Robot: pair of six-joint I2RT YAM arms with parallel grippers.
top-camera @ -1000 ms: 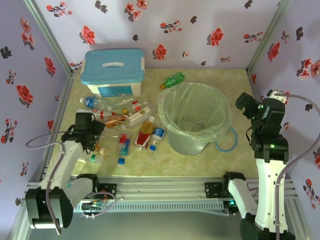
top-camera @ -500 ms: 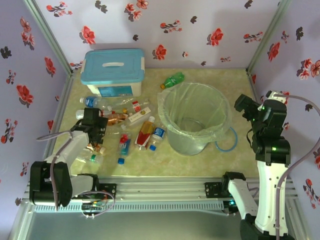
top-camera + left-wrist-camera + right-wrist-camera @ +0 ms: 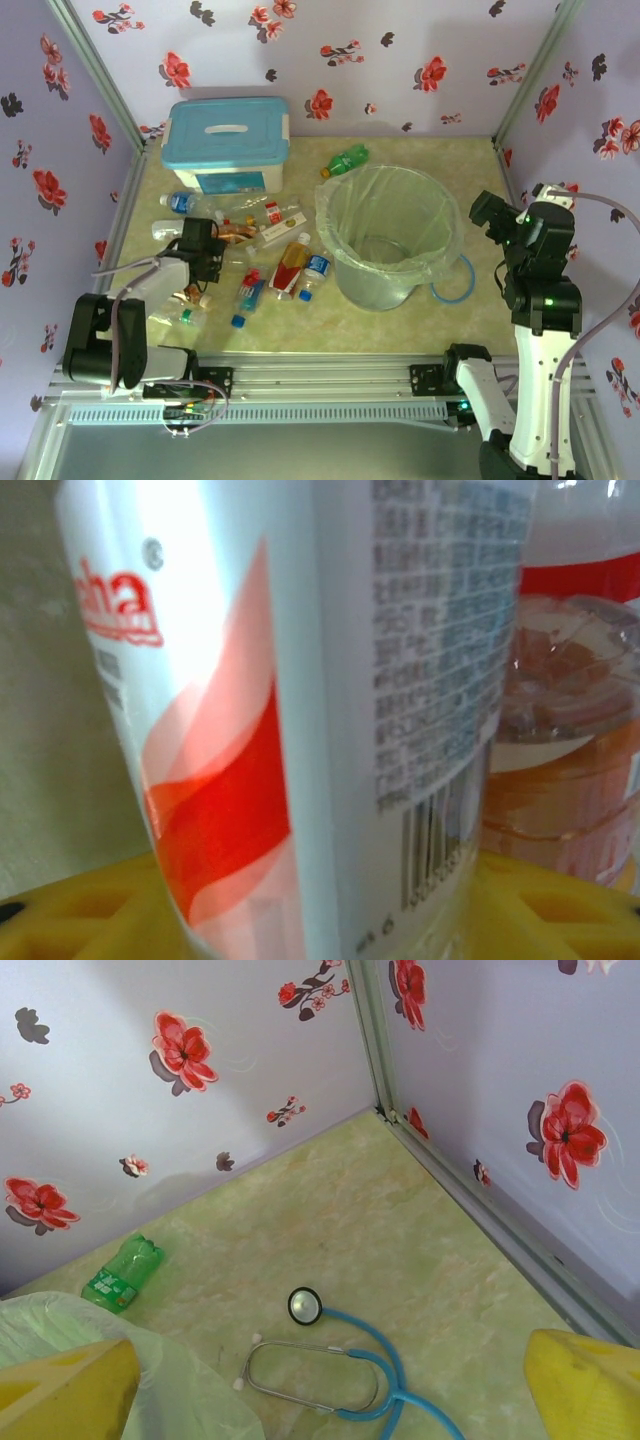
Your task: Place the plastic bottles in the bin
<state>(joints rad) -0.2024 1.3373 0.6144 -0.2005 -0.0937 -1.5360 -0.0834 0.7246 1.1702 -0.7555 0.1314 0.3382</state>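
Note:
Several plastic bottles lie scattered at the left of the table, among them a red-labelled bottle point(image 3: 290, 268), a blue-labelled bottle point(image 3: 178, 203) and a green bottle point(image 3: 345, 160) behind the bin point(image 3: 375, 280). My left gripper point(image 3: 207, 255) reaches low into the pile. In the left wrist view a white-and-red labelled bottle point(image 3: 300, 730) fills the space between the yellow fingers point(image 3: 80, 920), with the left gripper point(image 3: 320, 915) closing on it; an orange-filled bottle point(image 3: 570, 780) lies just behind. My right gripper point(image 3: 490, 215) hangs open right of the bin, and that gripper point(image 3: 325, 1390) holds nothing.
A white box with a light-blue lid point(image 3: 228, 145) stands at the back left. A blue stethoscope point(image 3: 340, 1375) lies on the table by the bin's right side point(image 3: 455, 285). Blue caps point(image 3: 238, 321) sit on some of the bottles. Flowered walls enclose the table.
My left gripper has moved to the right and forward into the bottle pile and closed in on the white-and-red bottle. The right arm has stayed put.

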